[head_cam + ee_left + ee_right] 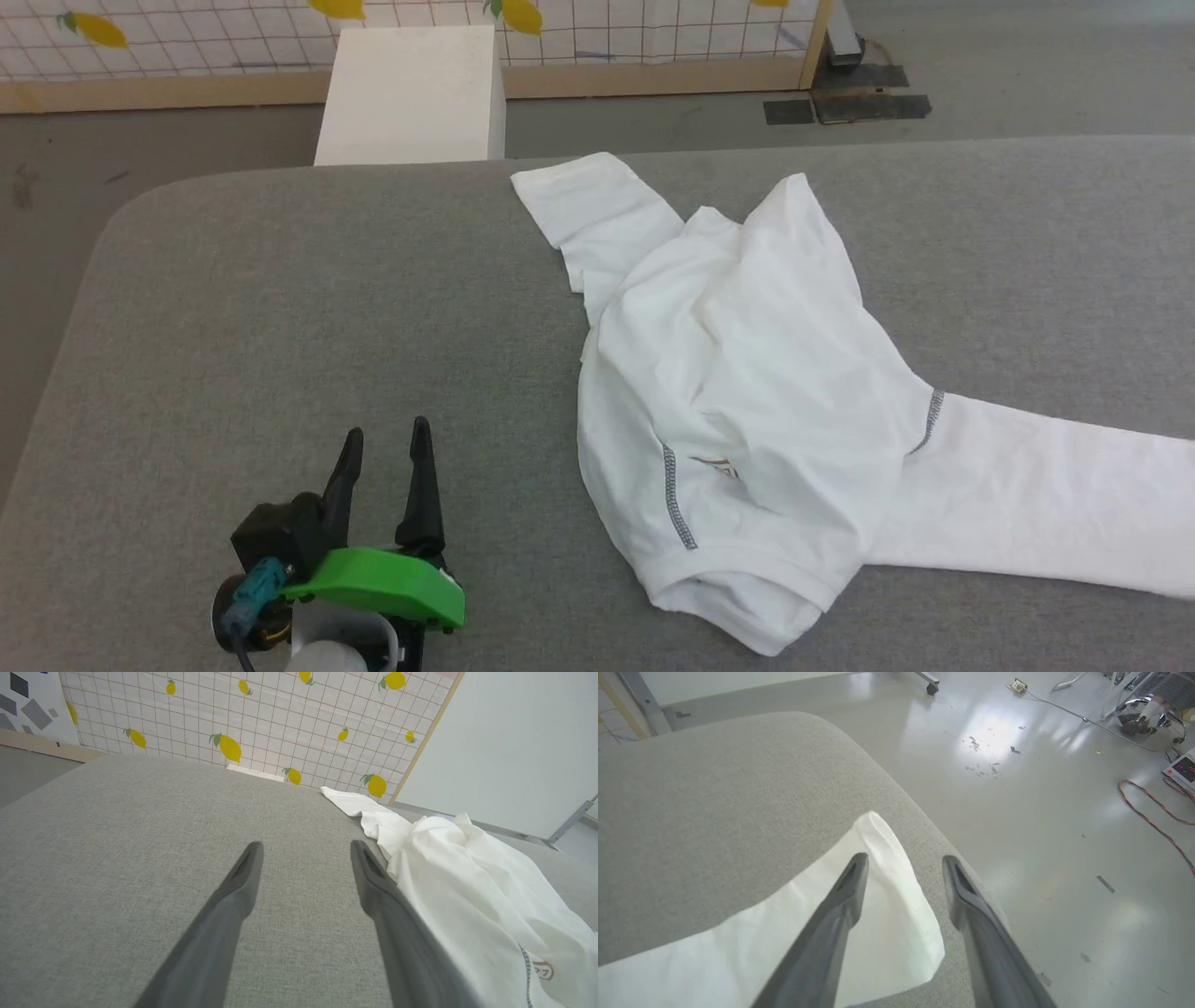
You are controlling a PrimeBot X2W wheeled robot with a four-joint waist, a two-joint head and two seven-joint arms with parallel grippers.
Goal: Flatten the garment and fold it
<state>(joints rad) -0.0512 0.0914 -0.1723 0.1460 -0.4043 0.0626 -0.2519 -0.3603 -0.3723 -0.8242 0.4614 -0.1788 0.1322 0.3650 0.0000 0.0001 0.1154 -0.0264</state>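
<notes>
On the grey table (280,280) lies the rumpled garment (747,373).

— Where did the white long-sleeved shirt (747,373) lie?
— Right of centre on the grey fabric-covered table (280,308), one sleeve stretching far, another right.
— And the white rigid box (411,93)?
— Beyond the far edge, further left.
</notes>
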